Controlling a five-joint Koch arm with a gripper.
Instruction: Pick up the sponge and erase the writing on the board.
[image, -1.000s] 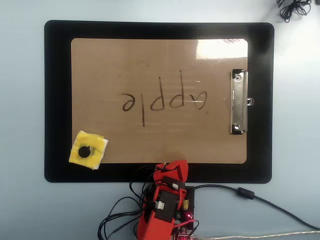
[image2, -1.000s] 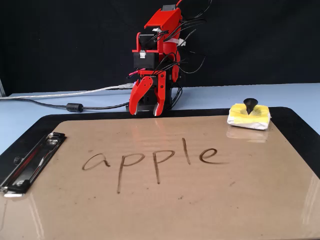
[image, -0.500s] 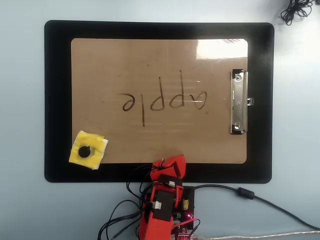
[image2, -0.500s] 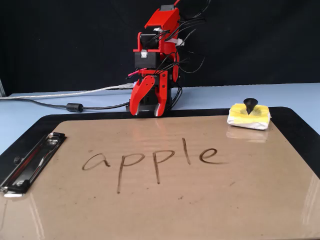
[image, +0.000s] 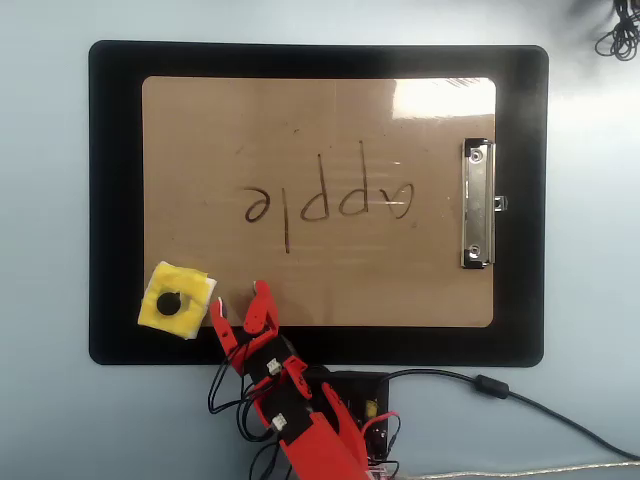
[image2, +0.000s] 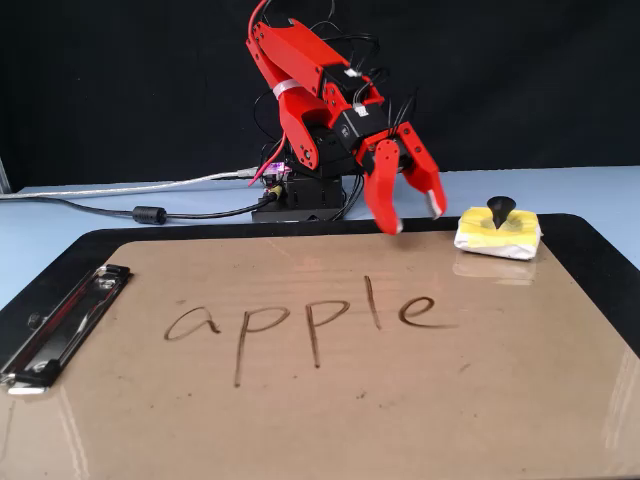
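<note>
The yellow sponge (image: 176, 300) (image2: 498, 232) with a black dot lies on the lower left corner of the tan board (image: 300, 130) in the overhead view, at the far right in the fixed view. The writing (image: 328, 200) (image2: 310, 320) "apple" crosses the board's middle. My red gripper (image: 237, 306) (image2: 414, 213) is open, raised over the board's edge just beside the sponge, apart from it, with nothing between its fingers.
The board rests on a larger black mat (image: 110, 200). A silver clip (image: 477, 204) (image2: 55, 325) sits on one short edge. The arm's base (image: 350, 410) and black cables (image: 500, 390) lie below the mat on the light blue table.
The arm has swung from the board's lower middle toward the sponge and lifted. The gripper has stayed open. Sponge and writing are unchanged.
</note>
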